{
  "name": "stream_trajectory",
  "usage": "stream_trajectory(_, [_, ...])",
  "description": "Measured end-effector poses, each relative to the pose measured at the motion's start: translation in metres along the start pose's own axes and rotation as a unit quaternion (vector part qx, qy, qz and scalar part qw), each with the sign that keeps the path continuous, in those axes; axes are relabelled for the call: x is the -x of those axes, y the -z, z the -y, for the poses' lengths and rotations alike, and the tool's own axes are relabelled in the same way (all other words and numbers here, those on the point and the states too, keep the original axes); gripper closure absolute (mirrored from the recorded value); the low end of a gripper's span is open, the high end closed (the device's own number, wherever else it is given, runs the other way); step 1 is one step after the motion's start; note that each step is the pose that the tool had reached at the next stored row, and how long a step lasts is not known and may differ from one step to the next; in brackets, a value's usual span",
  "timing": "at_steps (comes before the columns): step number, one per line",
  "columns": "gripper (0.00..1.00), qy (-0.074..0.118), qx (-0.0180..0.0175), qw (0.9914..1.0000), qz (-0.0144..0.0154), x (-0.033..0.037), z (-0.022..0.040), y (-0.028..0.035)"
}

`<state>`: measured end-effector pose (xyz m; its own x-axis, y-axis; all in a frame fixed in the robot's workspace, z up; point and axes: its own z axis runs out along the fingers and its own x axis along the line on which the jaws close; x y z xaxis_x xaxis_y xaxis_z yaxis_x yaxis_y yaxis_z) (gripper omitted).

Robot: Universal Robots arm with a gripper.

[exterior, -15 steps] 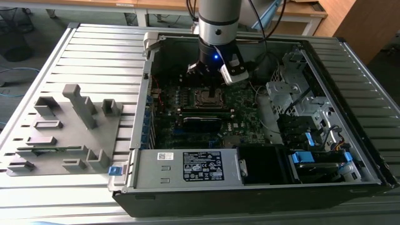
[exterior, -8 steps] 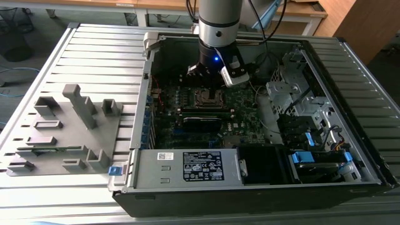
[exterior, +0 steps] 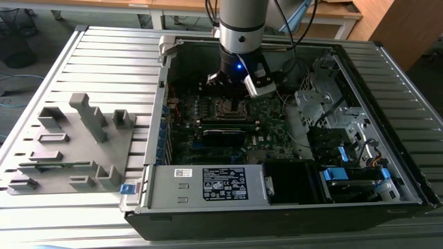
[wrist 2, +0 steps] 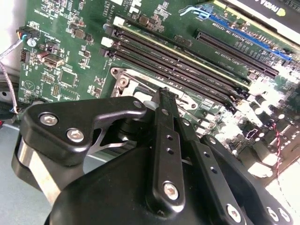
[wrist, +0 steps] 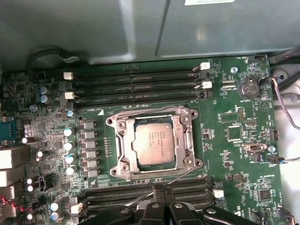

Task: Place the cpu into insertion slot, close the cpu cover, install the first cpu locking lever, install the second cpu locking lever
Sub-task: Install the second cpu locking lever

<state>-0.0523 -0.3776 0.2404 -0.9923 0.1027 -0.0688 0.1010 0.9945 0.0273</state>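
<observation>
Inside the insertion slot [wrist: 157,143] sits the cpu [wrist: 156,142]; jaws seemingly closed.

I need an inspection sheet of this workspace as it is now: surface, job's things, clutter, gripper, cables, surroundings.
Surface: slatted metal table carrying an open computer case.
Job's things: cpu seated in the insertion slot; cpu cover lies down around it; a thin locking lever stands loose beside the socket.
Clutter: grey fixture block on the table, at the exterior view's left.
Gripper: gripper above the motherboard, fingers together, holding nothing.
Cables: red-black wires at the board edge.
Surroundings: wooden desks behind.
</observation>
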Motion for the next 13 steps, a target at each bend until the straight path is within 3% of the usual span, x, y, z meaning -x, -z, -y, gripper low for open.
stream_trajectory(9, [0.89,0.007,0.0005,0.99998,-0.0001,-0.0109,0.0031,-0.0014])
stream_trajectory(13, [0.89,0.008,0.0005,0.99997,-0.0003,-0.0123,0.0033,-0.002])
